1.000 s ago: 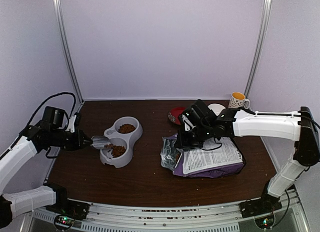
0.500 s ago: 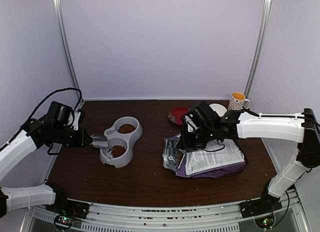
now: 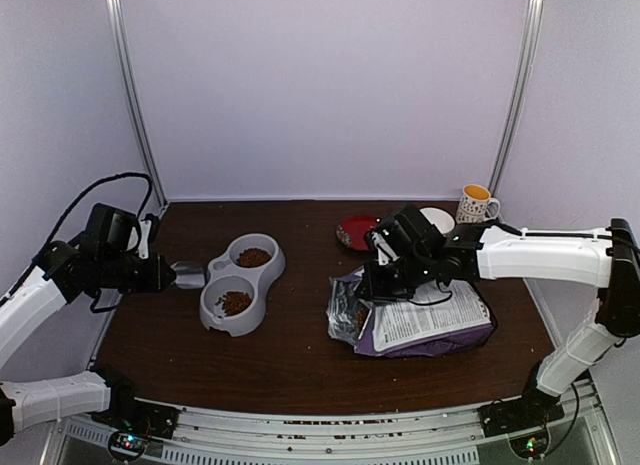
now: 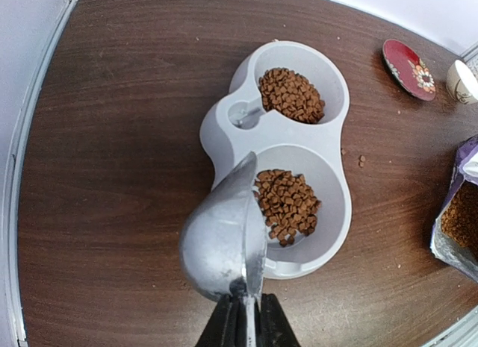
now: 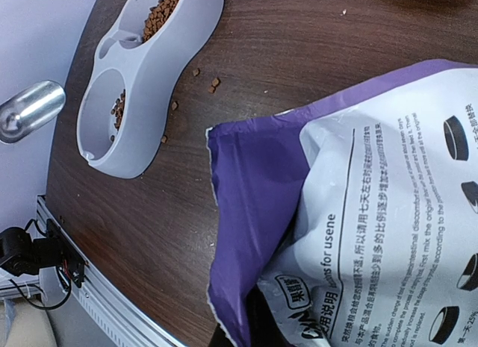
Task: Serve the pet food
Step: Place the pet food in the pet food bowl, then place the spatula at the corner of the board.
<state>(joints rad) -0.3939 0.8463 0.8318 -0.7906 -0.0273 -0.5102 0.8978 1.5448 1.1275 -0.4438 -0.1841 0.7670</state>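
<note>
**Scoop tipped out at the bowl**

Left gripper (image 4: pixel 243 321) is narrow, clamped on the metal scoop (image 4: pixel 224 239), which is rolled over beside the rim (inside hidden, likely empty). Pet food (image 4: pixel 287 205) sits in both wells of the grey double bowl (image 4: pixel 224 123). Right gripper (image 3: pixel 373 275) is closed, pinching the bag (image 5: pixel 388 213) mouth. Pour looks done. Next is probably parking the scoop clear, without clipping the bowl.

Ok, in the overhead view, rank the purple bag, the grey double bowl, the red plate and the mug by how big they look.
1. purple bag
2. grey double bowl
3. red plate and mug: these look about the same size from here, so I won't rank one over the other.
</note>
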